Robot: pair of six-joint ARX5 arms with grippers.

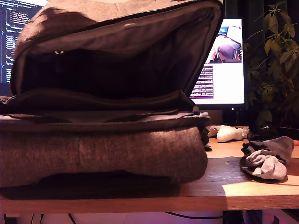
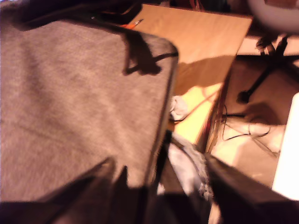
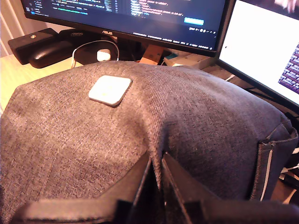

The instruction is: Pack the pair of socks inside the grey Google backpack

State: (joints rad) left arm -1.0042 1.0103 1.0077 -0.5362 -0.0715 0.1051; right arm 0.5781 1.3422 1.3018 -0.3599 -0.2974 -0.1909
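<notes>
Exterior view is showing us the socks (image 1: 265, 158) lying unpacked on the desk (image 1: 224, 184), right of the gaping backpack (image 1: 103, 149); our second gripper (image 3: 158, 170) is pinching its flap, first gripper's state unclear.

A grey-brown tweed weave with dark lining is shown by the backpack (image 1: 103, 151); pale and darker grey by the socks (image 1: 267, 158).
</notes>
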